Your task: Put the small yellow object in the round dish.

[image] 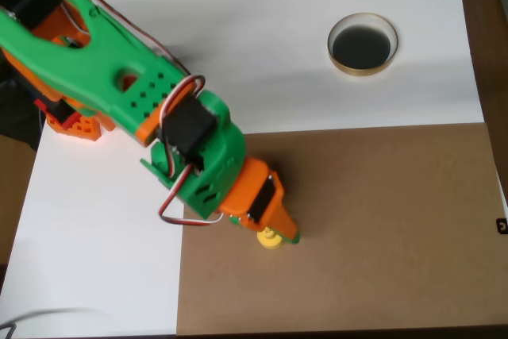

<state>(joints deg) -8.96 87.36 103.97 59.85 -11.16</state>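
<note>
Overhead view: green-orange arm reaching down over brown board. Gripper (279, 235) tip right on small yellow object (270, 239), touching it; can't tell if claw is closed or just beside it. Round dish (363, 44) well apart on white sheet, upper right, nothing between.

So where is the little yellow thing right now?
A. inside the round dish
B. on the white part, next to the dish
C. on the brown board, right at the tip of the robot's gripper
C: in the overhead view the small yellow object sits on the brown board at the gripper tip, far from the round dish, whose dark inside holds nothing.
</note>
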